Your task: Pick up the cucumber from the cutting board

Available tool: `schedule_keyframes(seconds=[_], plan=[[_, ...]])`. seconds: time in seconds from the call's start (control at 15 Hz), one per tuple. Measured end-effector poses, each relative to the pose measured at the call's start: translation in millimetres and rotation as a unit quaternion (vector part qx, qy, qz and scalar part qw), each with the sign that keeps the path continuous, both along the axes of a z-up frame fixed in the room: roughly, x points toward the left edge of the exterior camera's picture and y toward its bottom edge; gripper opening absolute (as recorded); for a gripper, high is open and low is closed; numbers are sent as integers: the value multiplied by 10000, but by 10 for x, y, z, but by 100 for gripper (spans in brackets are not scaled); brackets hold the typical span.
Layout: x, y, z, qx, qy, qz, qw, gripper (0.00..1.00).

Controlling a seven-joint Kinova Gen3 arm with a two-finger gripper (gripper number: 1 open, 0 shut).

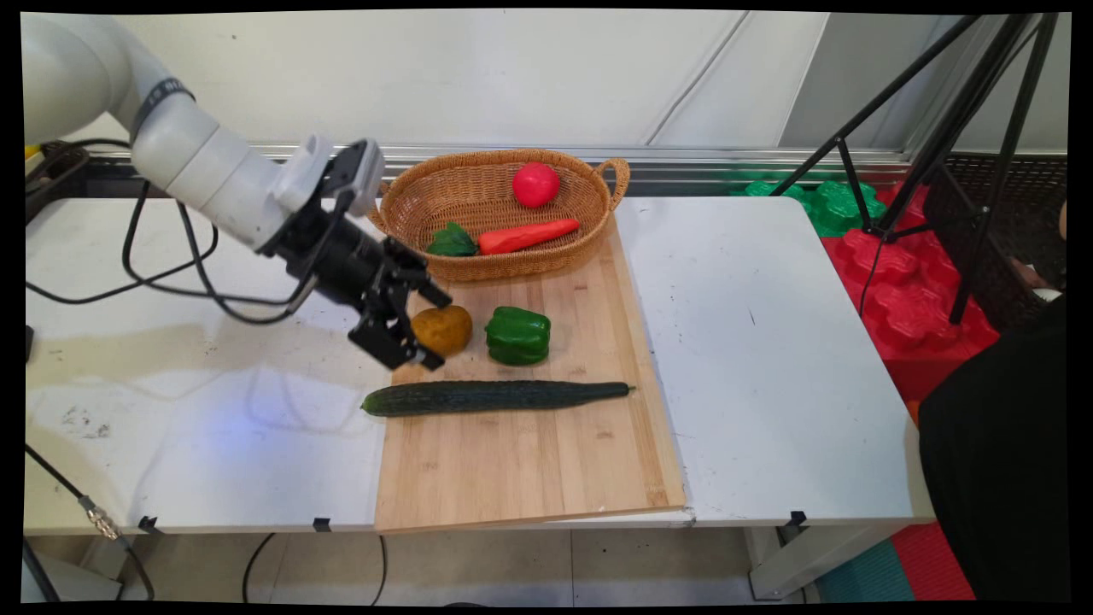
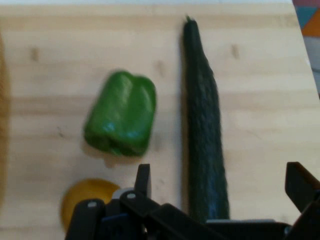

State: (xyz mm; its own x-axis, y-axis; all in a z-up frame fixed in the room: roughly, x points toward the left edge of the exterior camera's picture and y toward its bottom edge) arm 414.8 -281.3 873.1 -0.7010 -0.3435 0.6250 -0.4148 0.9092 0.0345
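At board's left edge, gripper [image 1: 424, 331] is hovering with jaws spread wide, gripping nothing, potato [image 1: 441, 330] lying beside the fingertips in main view. Green pepper [image 1: 517, 335] is sitting just beside it, cucumber [image 1: 495, 397] nearer the camera, all on the cutting board [image 1: 555, 453]. Basket [image 1: 410, 213] is sitting behind.

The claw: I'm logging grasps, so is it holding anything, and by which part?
Nothing is held. The claw is open beside the potato, with the green pepper and cucumber lying free on the cutting board.
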Motion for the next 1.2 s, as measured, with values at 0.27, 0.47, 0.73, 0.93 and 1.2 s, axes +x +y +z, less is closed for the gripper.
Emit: schedule_keyframes(seconds=[0.27,0.47,0.73,0.93,1.2], plan=[[-54,112,-142,167,-140,-3,9998,100],[-133,164,-258,273,-255,-27,9993,100],[-246,202,-406,389,-413,-60,9984,100],[-342,200,-519,449,-542,-83,9975,100],[-409,162,-618,419,-687,-84,9967,100]])
